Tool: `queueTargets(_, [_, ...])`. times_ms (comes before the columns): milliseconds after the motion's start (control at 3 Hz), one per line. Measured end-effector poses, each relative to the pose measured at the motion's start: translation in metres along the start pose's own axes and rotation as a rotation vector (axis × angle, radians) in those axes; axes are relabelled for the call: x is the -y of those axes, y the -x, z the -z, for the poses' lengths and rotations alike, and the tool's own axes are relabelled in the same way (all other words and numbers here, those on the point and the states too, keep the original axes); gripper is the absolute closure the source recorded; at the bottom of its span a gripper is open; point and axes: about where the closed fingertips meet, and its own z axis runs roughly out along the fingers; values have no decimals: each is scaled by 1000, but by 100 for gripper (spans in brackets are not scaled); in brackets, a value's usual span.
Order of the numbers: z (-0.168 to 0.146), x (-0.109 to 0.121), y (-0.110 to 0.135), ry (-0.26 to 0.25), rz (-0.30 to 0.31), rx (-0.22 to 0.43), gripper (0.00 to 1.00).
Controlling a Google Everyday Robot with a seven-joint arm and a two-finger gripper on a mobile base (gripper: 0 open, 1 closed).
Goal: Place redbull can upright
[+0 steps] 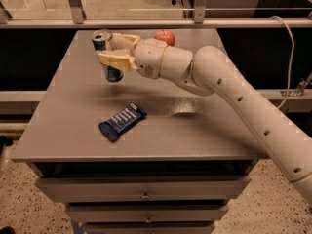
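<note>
The redbull can (105, 53) is a slim silver-and-blue can with its shiny top end up, nearly upright. My gripper (117, 52) is shut on the can around its middle and holds it at the far left part of the grey table (68, 121). The can's lower end hangs just above the tabletop; I cannot tell if it touches. The white arm reaches in from the right.
A flat dark-blue snack bar wrapper (122, 121) lies on the table nearer the front, below the can. A red apple (165, 36) sits at the far edge behind the wrist. Drawers are under the tabletop. A railing runs behind the table.
</note>
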Motion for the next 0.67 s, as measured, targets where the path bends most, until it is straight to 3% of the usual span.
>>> queueTargets(333, [1, -1, -15, 9, -1, -10, 100])
queueTargets(667, [3, 0, -29, 21, -30, -48, 84])
